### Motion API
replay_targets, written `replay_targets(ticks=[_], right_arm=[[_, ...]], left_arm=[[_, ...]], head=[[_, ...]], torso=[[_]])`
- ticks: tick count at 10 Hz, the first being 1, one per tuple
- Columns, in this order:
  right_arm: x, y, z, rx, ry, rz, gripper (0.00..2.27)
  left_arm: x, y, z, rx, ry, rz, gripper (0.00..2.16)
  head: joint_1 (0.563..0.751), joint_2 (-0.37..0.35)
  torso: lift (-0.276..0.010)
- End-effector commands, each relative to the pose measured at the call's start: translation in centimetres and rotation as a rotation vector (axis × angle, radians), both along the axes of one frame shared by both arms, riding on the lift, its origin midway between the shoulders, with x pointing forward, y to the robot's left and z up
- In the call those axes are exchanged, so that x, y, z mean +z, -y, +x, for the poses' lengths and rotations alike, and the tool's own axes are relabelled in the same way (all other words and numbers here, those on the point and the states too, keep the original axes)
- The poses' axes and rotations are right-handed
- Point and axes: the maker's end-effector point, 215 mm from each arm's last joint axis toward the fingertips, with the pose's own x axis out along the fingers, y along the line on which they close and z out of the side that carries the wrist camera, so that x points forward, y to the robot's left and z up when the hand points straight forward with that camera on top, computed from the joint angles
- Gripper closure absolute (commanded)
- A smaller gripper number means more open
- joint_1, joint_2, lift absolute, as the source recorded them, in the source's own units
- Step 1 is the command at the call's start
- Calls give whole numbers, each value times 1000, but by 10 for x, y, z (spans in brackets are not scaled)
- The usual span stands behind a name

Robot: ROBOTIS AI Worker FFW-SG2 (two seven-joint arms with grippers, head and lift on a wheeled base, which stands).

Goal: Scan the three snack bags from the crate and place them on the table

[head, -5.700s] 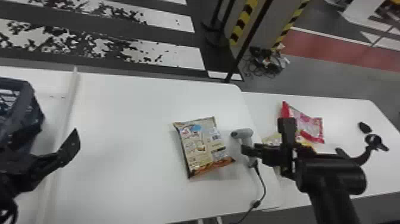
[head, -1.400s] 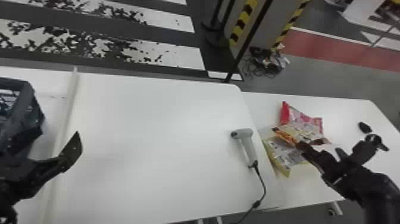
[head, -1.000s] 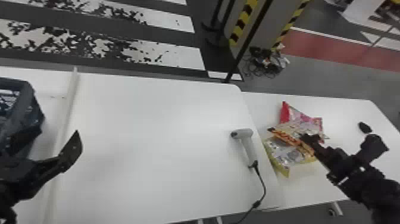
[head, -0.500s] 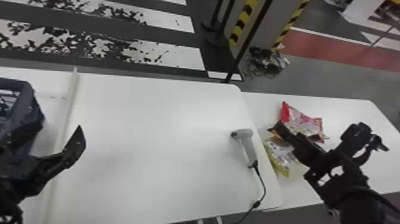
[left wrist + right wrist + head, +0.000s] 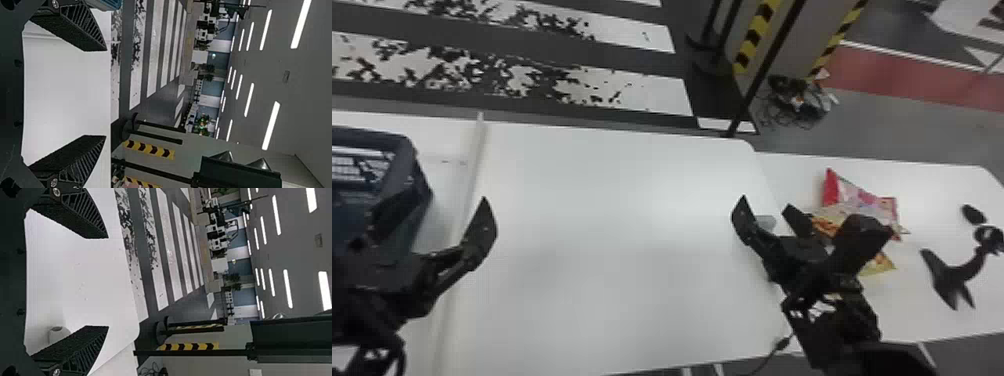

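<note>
In the head view my left gripper (image 5: 434, 212) is parked beside the crate (image 5: 407, 142), over the table's left part; its fingers stand apart in the left wrist view, where the gripper (image 5: 96, 93) holds nothing. My right gripper (image 5: 766, 210) stands open over the right edge of the middle table (image 5: 612, 280), hiding most of the scanner (image 5: 766, 222). In the right wrist view the scanner's head (image 5: 57, 333) lies beyond one finger of the empty gripper (image 5: 102, 282). On the right table rest a red-pink bag (image 5: 862, 195), an orange-brown bag (image 5: 824, 225) overlapping it, and a yellow bag (image 5: 882, 265), partly behind the right arm.
A raised white strip (image 5: 477, 165) divides the table beside the crate. The scanner's cable (image 5: 772, 350) runs toward the front edge. Black objects (image 5: 952, 280) lie at the right. A black pole (image 5: 767, 65) stands behind the tables.
The right gripper carried the orange-brown bag from the middle table onto the others and let it go. It has since moved left, over the scanner. The left arm has hardly moved.
</note>
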Motion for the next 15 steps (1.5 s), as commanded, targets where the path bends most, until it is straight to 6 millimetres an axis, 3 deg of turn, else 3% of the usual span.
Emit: replay_targets(ticks=[1, 3, 5, 8, 15], right_arm=[[9, -42, -4, 37, 75, -53, 66], [7, -82, -12, 59, 117, -64, 66], [0, -108, -16, 81, 124, -43, 66], [-4, -112, -18, 86, 126, -43, 66], [-11, -109, -14, 80, 121, -48, 66]], left_arm=[[1, 3, -3, -1, 9, 4, 83], [-5, 8, -5, 6, 3, 12, 83], [-1, 10, -5, 22, 19, 13, 83], [4, 7, -4, 42, 30, 11, 83], [-5, 4, -5, 48, 7, 26, 83]], head=[[695, -232], [695, -187], [695, -128], [695, -95], [695, -98]], torso=[[-62], [-62], [-62], [-62], [-62]])
